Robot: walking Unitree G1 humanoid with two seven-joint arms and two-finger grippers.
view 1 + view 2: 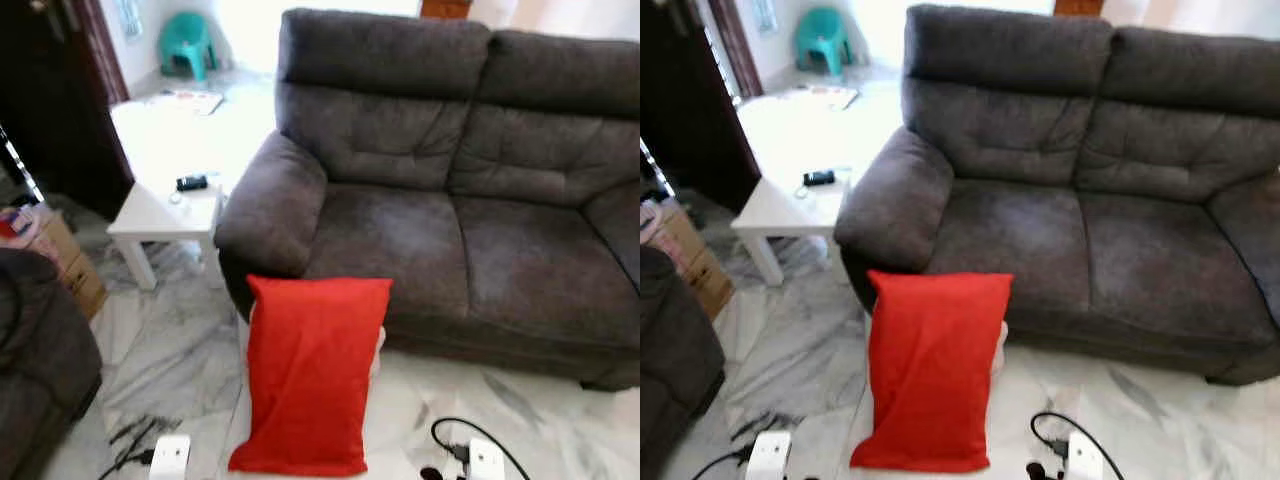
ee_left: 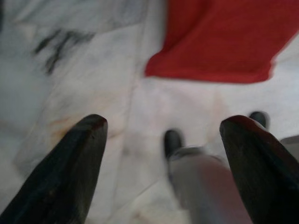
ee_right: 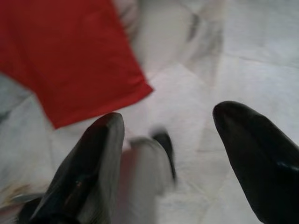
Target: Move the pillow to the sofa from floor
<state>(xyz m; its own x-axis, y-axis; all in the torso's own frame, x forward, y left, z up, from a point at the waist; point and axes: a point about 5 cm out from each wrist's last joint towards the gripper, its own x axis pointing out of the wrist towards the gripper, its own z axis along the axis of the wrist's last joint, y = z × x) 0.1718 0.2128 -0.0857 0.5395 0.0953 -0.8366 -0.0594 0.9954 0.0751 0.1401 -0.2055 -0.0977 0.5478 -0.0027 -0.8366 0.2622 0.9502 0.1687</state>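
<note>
- I see the dark grey sofa (image 1: 450,190) spanning the far side of the head view, two seat cushions bare, its left armrest nearest the pillow.
- The marble floor (image 1: 170,350) is white with grey veining and carries everything in the foreground.
- Red pillow (image 1: 312,372) is on the floor, top edge leaning against the sofa's front just beside the left armrest, bottom edge lying out toward me.
- A small white side table (image 1: 160,215) stands to the left of the armrest, with a small dark object on top; I cannot tell what it is.
- A cardboard box (image 1: 70,265) sits at the left edge, next to another dark upholstered piece.
- Left gripper (image 2: 163,158): fingers spread apart, nothing between them, above bare floor; the pillow's lower corner lies ahead of the tips, not touching.
- Right gripper (image 3: 168,140): fingers likewise released and empty, over the floor, with the pillow's other lower corner ahead and apart.
- A black cable (image 1: 470,440) curls from my right gripper near the bottom edge.
</note>
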